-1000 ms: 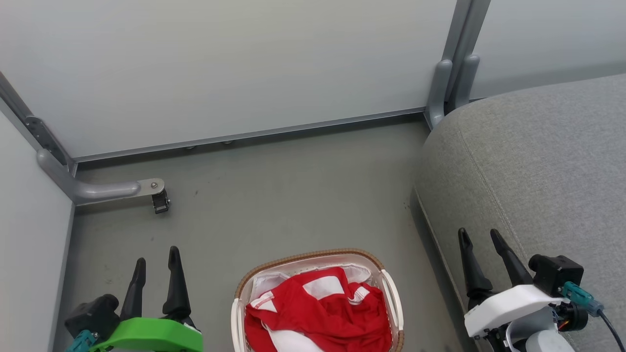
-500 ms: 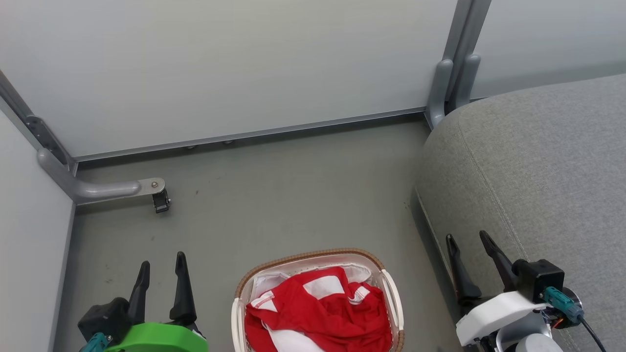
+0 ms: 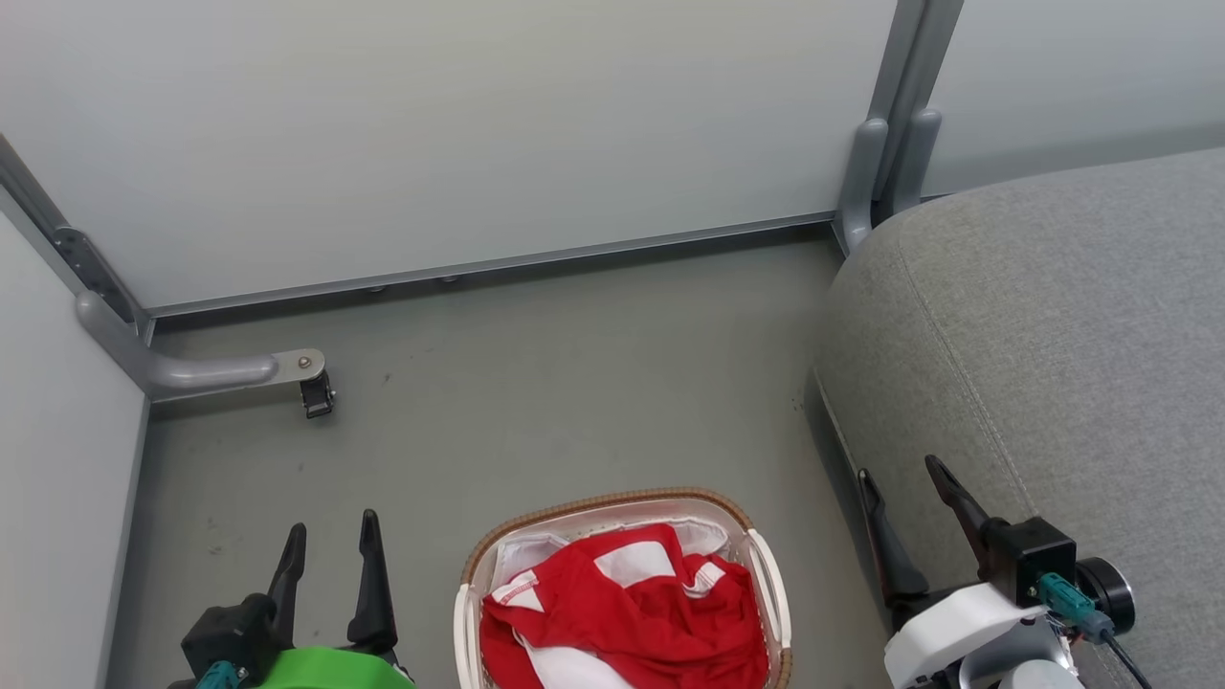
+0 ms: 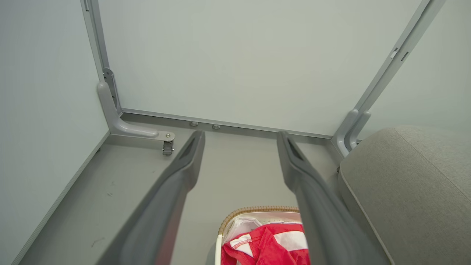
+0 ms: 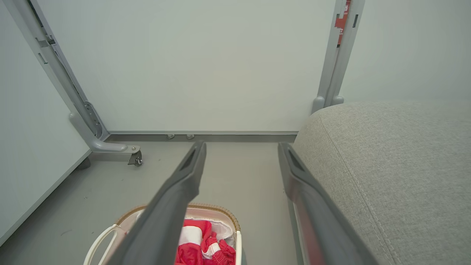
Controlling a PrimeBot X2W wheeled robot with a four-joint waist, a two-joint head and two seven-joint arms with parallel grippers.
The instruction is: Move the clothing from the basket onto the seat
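Observation:
The red-and-white clothing [image 3: 622, 612] lies heaped in the white basket [image 3: 612, 502] with a brown woven rim, at the bottom middle of the head view. The grey seat [image 3: 1053, 316] fills the right side. My left gripper [image 3: 331, 536] hangs open left of the basket, above the floor. My right gripper [image 3: 900, 486] is open over the seat's left edge, right of the basket. In the left wrist view the clothing [image 4: 268, 246] and basket [image 4: 254, 209] lie low between my fingers, with the seat [image 4: 404, 176] at right. The right wrist view has the basket [image 5: 220, 210], clothing [image 5: 195, 246] and seat [image 5: 386, 165].
Pale partition panels wall in the floor [image 3: 536, 383] behind and at left. A grey metal foot with a small caster [image 3: 314, 394] juts out at the left corner. A grey post [image 3: 885, 144] stands at the seat's far corner.
Both grippers have drawn back toward the bottom of the head view; the left shifted slightly right, the right slightly left. Basket and clothing have not moved.

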